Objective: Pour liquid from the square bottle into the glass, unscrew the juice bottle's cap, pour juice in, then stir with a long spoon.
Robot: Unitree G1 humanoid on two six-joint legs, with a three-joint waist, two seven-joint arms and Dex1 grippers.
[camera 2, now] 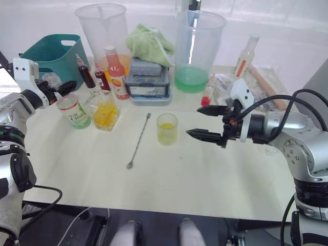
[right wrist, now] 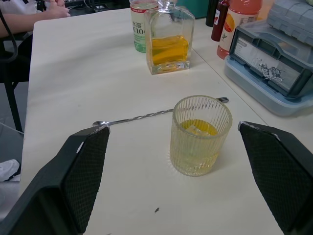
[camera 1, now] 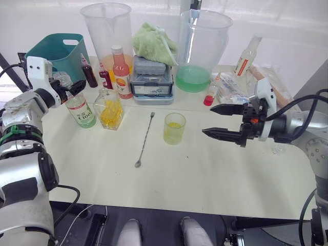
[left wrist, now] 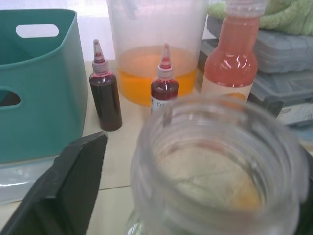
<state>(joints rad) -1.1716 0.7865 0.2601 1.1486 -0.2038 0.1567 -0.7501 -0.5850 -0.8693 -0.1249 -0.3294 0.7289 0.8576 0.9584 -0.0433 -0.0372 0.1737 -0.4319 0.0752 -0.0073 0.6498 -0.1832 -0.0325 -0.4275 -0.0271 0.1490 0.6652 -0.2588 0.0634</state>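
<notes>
Pale cream table before a bright white wall

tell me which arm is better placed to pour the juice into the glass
Left. Its gripper is already at the open neck of the juice bottle; the right gripper hangs open beside the glass.

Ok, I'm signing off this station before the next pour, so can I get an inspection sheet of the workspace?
Surface: cream table, one dark speck near the glass.
Job's things: glass holds yellow liquid; long spoon lies flat beside it; square bottle upright; juice bottle upright, mouth uncapped.
Clutter: orange-liquid jug, green-liquid jug, green cloth on grey box, teal basket, red-capped bottle.
Grippers: left gripper at the juice bottle's neck; right gripper jaws open, to the right of the glass, not touching.
Cables: black cable along the right arm.
Surroundings: a person's arm at the table's edge.
</notes>
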